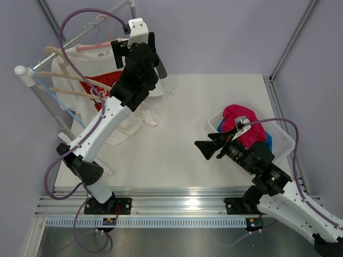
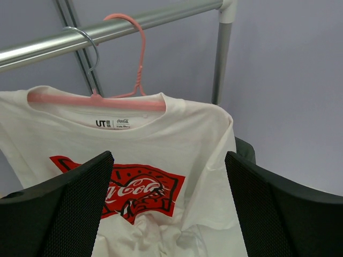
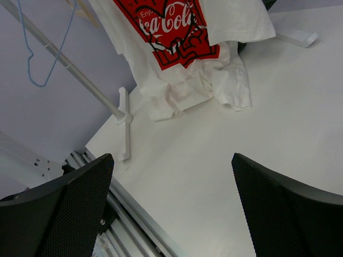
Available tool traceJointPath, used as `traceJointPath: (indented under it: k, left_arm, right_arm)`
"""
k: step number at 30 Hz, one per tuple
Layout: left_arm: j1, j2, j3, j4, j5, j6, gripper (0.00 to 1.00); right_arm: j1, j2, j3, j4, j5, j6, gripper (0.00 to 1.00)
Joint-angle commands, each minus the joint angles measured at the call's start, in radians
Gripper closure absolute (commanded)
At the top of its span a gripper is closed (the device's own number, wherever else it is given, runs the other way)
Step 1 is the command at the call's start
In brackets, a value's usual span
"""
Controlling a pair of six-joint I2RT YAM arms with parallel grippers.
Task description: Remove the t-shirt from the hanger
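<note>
The t-shirt is soft matt cloth (creased), the hanger smooth plastic, the rail glossy metal.

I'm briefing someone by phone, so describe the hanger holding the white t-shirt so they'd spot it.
Find the metal rail at far left. The hanger hooked over it runs through the neck of the white t-shirt. It is slim and salmon pink, unlike the thick beige hanger and thin light-blue wire hanger nearby.
</note>
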Motion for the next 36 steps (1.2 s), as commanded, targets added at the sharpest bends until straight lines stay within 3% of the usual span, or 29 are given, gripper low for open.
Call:
traceJointPath:
  k: [1, 5, 10, 21, 28, 36]
  left_arm:
    - [0.051, 0.038, 0.091, 0.063, -0.025, 0.031, 0.13]
    - [0.092, 0.055, 0.11, 0.075, -0.025, -0.004, 0.14]
    - [0.106, 0.105, 0.133, 0.231, -0.091, 0.062, 0.16]
    - [0.109, 0.253, 0.262, 0.284, -0.124, 0.04, 0.13]
    - [0.109, 0.372, 0.308, 0.5, -0.179, 0.276, 0.12]
    - [0.128, 0.449, 0.32, 0.601, -0.231, 0.326, 0.13]
  right_arm:
    - [0.008, 0.018, 0.043, 0.028, -0.077, 0.021, 0.01]
    - [0.008, 0.035, 0.052, 0.026, -0.106, 0.028, 0.01]
    - [0.008, 0.027, 0.059, 0.013, -0.097, 0.02, 0.01]
    - [0.008, 0.024, 0.062, 0.0, -0.109, 0.026, 0.0]
    - [0.008, 0.041, 0.062, 0.023, -0.178, 0.047, 0.0]
    - [0.008, 0.026, 0.062, 0.025, -0.192, 0.051, 0.01]
